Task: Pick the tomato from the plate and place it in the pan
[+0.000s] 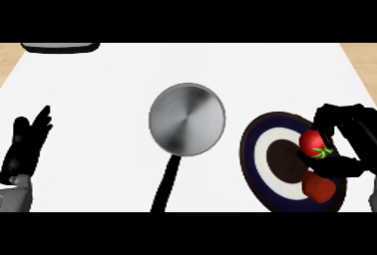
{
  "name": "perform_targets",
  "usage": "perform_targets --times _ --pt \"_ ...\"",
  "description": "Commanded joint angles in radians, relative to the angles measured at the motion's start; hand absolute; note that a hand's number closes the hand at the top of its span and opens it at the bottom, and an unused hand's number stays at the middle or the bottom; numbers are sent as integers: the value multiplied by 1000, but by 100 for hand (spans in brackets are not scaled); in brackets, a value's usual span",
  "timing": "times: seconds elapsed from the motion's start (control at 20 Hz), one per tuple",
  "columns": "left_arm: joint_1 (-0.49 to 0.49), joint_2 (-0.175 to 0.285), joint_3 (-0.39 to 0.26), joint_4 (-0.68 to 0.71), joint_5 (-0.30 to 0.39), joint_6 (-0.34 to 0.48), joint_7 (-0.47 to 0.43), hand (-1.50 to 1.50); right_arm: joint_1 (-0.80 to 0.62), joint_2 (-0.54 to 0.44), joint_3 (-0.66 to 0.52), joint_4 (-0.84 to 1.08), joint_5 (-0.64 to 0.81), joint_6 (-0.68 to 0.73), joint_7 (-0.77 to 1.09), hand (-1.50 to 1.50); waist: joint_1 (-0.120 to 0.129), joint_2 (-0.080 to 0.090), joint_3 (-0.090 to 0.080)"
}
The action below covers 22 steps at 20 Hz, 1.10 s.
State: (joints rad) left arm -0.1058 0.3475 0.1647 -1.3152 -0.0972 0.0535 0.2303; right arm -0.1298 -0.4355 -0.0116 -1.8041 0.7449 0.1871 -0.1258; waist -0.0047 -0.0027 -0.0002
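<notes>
A red tomato (315,144) with a green stem is over the right part of the dark blue and white plate (259,149). My right hand (347,130) is curled round the tomato, fingers above it and thumb below. A darker red patch (319,187) shows on the plate just beneath; I cannot tell what it is. The round steel pan (187,119) lies left of the plate at the counter's middle, its black handle (167,184) pointing toward me. My left hand (26,144) rests open at the left edge, fingers up.
A dark grey object (59,47) sits at the counter's far left edge, cut off by the view. The white counter (95,99) spreads round the pan, with wooden floor at both far corners.
</notes>
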Motion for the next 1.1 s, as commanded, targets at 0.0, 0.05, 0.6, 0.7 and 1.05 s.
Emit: perform_targets --times 0.0,0.05,0.6,0.7,1.05 --pt "-10 10 10 1 -8 -15 -5 0 -92 43 14 -82 -25 88 105 150 6 2 0" --pt "22 -9 -4 -27 -16 -13 5 0 -72 101 66 -35 29 19 85 150 9 2 0" --pt "-49 -11 7 11 -21 -15 26 0 -479 386 120 359 39 -31 296 150 24 7 0" --pt "-40 -23 5 21 -23 -16 1 0 -507 424 109 459 50 -94 265 150 21 7 0" --pt "-85 1 16 36 -22 -42 8 0 -709 434 152 896 1 -305 225 150 38 13 0"
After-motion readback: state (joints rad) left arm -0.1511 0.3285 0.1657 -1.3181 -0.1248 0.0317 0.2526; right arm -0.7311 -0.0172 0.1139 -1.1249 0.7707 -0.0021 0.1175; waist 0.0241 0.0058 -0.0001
